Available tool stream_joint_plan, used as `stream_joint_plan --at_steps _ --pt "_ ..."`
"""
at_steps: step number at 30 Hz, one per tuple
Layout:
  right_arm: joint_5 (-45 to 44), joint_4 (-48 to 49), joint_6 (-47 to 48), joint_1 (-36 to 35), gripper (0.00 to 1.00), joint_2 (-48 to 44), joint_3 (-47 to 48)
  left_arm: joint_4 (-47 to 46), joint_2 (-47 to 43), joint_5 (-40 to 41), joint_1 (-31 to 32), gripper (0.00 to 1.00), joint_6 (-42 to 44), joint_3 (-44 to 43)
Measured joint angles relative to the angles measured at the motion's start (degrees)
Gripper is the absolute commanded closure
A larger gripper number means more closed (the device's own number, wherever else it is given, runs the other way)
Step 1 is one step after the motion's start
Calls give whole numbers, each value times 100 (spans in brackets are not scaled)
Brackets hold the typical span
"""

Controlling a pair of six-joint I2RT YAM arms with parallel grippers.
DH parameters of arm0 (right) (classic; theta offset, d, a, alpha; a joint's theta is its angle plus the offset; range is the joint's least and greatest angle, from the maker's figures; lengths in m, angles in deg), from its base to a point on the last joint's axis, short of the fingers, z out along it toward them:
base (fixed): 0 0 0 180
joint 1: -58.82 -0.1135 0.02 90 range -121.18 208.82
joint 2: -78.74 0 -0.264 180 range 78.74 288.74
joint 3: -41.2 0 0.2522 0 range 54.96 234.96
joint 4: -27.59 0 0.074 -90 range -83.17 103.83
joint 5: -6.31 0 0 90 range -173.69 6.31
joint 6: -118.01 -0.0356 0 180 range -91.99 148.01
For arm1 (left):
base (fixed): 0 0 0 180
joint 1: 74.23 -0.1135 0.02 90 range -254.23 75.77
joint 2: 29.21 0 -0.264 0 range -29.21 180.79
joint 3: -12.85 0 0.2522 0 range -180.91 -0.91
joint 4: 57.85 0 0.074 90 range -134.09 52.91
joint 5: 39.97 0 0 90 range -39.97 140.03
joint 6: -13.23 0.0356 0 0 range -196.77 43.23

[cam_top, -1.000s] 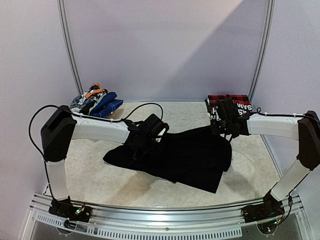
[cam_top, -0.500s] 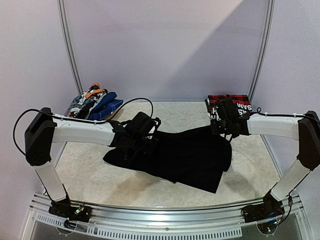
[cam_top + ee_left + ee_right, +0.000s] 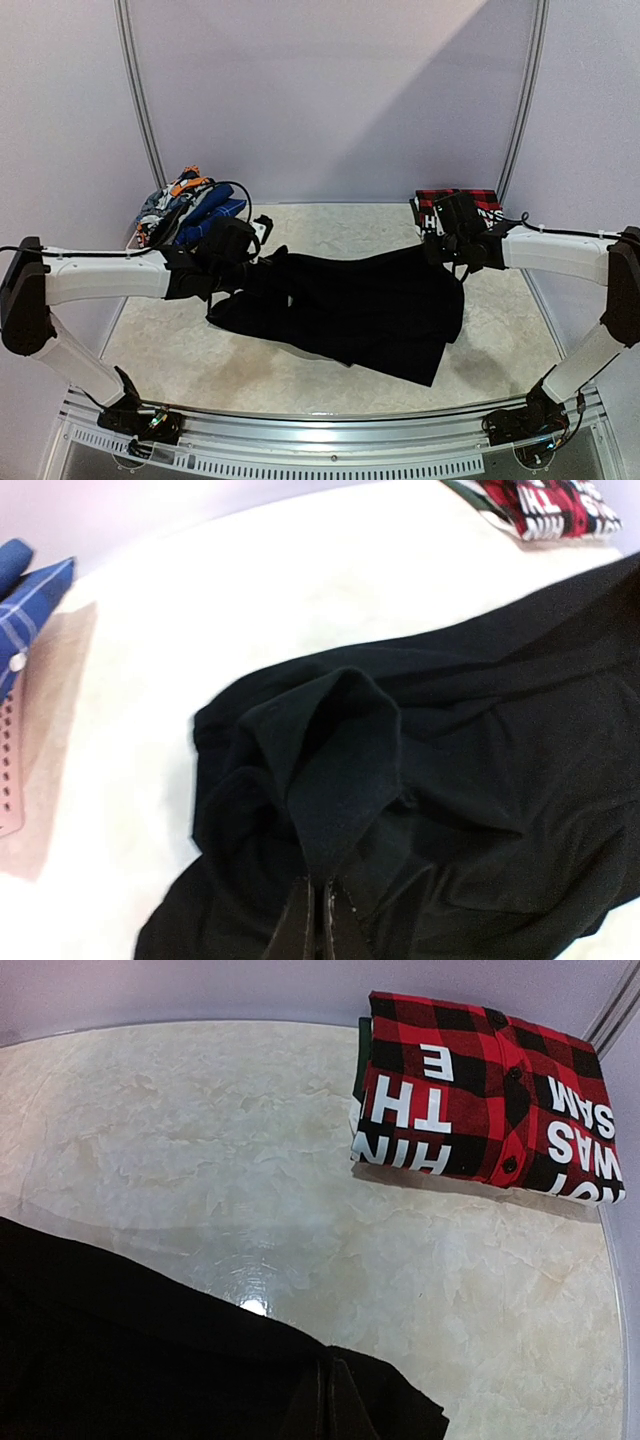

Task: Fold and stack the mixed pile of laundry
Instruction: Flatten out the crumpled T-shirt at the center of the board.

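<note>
The black trousers (image 3: 370, 310) lie across the middle of the bench (image 3: 330, 225), rumpled, their far edge lifted and drawn between the two arms while the near part rests flat. The left gripper (image 3: 258, 248) is clamped tight on a raised fold at the garment's left end. The right gripper (image 3: 442, 250) is pinched closed on its far right corner.

The laundry pile (image 3: 185, 205) sits in the far left corner, a heap of blue, grey and orange pieces just behind the left gripper, with that arm's cable arcing in front of it. A folded red plaid shirt (image 3: 462, 205) with white lettering lies in the far right corner, directly behind the right gripper.

The left wrist view shows the held fold standing as a ridge above the closed fingers. At its left edge are a blue plaid shirt (image 3: 25, 605) and a pink lattice basket (image 3: 6, 780), the basket not to be made out from above. The right wrist view shows the red shirt's buttons and a dark green edge beneath it, detail the overhead view does not give.
</note>
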Motion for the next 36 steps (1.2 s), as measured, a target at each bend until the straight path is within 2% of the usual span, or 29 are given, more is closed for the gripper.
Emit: stream_joint_plan --at_steps 7,18,31,36 --pt "7 4 146 2 100 -302 0 -282 -525 0 -323 100 90 503" --pt "155 2 345 2 100 -831 0 -313 -1447 94 -396 100 116 745" --pt "855 -79 542 2 100 -2188 0 304 -3228 138 -402 100 42 706" --pt "1038 -74 682 2 100 -2684 0 553 -3628 234 -402 100 201 450"
